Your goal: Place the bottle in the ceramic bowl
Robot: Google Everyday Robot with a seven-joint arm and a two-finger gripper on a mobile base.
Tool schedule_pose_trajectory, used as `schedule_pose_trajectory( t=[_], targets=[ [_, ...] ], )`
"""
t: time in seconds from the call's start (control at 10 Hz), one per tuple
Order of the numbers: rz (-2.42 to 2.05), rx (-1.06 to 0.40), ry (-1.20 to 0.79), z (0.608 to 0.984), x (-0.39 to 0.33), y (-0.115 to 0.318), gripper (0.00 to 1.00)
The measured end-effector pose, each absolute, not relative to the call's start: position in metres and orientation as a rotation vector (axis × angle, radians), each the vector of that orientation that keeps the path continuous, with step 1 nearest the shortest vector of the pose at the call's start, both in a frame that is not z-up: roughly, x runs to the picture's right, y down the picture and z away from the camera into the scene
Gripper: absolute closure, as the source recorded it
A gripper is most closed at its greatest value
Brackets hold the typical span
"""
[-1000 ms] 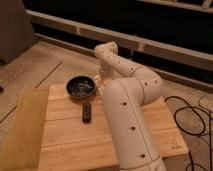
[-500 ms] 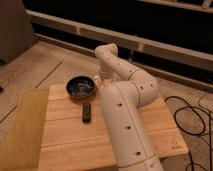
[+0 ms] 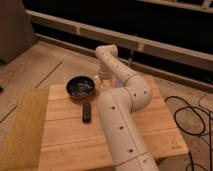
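The wooden tabletop (image 3: pixel 150 125) stood on a speckled floor, and the white arm (image 3: pixel 120 125) of the robot rose from its near edge. The arm went up over the middle of the tabletop, bent at a round elbow toward the right edge, and then reached back to the far edge. There its last joint turned downward.

The end effector (image 3: pixel 104 74) hung under this joint, close to the far edge and about halfway along it. It was just to the right of the ceramic bowl (image 3: pixel 81 87). The end effector was partly open, but I could not tell whether it gripped anything, because it was a pale blur against the arm.

The bottle (image 3: pixel 102 84) was seen only as a small whitish shape directly below the end effector, just beside the right rim of the ceramic bowl. It did not lie inside the bowl. Whether it touched the rim or the tabletop, I could not tell.

The ceramic bowl, dark and glossy, stood upright near the far left corner. A flat black bar (image 3: pixel 87 113) lay on the wood nearer to the middle, apart from the bowl, with its long side pointing from the far edge to the near edge. A yellowish mat (image 3: pixel 22 130) lay along the left edge. Dark cables (image 3: pixel 192 117) curled on the floor beyond the right edge.
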State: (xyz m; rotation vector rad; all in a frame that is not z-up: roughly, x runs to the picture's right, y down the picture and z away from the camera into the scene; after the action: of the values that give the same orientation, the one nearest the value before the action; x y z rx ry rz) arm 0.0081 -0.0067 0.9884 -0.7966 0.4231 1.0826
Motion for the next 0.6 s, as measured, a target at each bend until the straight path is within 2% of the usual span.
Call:
schedule_pose_trajectory(
  t=[0.2,0.3,0.6],
  targets=[
    [1.058,-0.823,0.461,0.987,0.015,0.001,0.37],
    [1.049,-0.835,0.472,0.986,0.017,0.005,0.44],
    [1.046,-0.861,0.473,0.986,0.02,0.01,0.77]
  ],
)
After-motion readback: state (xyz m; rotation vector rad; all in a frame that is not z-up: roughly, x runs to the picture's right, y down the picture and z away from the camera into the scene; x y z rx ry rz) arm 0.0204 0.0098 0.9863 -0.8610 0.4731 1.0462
